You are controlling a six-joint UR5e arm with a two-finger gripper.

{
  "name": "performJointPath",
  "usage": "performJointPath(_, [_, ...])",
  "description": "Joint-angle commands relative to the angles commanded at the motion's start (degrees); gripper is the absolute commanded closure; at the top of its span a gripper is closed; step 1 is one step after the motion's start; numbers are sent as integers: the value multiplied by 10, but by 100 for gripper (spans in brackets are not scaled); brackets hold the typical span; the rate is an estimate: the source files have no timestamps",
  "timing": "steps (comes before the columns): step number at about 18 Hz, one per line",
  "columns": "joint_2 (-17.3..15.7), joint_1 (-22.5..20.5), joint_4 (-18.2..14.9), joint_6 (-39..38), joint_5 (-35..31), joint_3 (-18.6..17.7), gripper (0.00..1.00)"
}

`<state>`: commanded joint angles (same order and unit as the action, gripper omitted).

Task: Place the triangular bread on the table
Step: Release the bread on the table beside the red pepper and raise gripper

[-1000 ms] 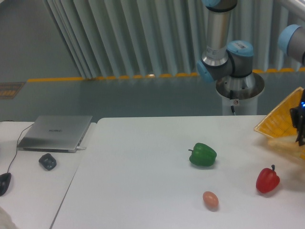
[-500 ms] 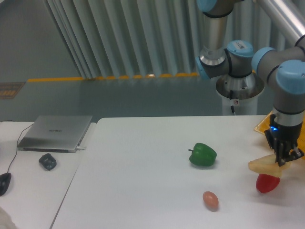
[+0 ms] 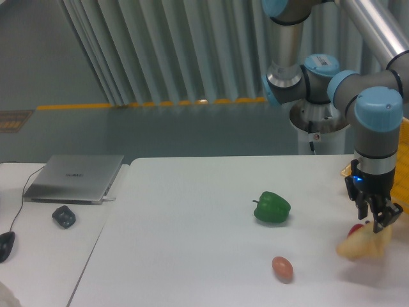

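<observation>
Pincer (image 3: 377,219) pointing down, opening to let go of the triangular bread (image 3: 362,245), which is just below it, low over the bench (image 3: 192,243), likely carried low for a gentle set-down. Red pepper (image 3: 355,229) largely hidden behind the bread. Egg (image 3: 282,268) and green pepper (image 3: 272,207) well off to the side. Bread pale tan, soft-edged wedge, blurred.

arm bent downward, claw (image 3: 376,218) pointing down, opening
</observation>
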<state>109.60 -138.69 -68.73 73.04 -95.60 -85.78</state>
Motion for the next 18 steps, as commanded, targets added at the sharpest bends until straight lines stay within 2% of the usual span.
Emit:
performJointPath(3, [-2, 7, 12, -8, -16, -8, 0])
performJointPath(8, [-12, 4, 12, 3, -15, -13, 0])
performJointPath(12, [-20, -3, -3, 74, -15, -7, 0])
performJointPath(15, [-21, -26, -52, 112, -13, 15, 0])
performJointPath(18, [-18, -53, -114, 149, 18, 58, 0])
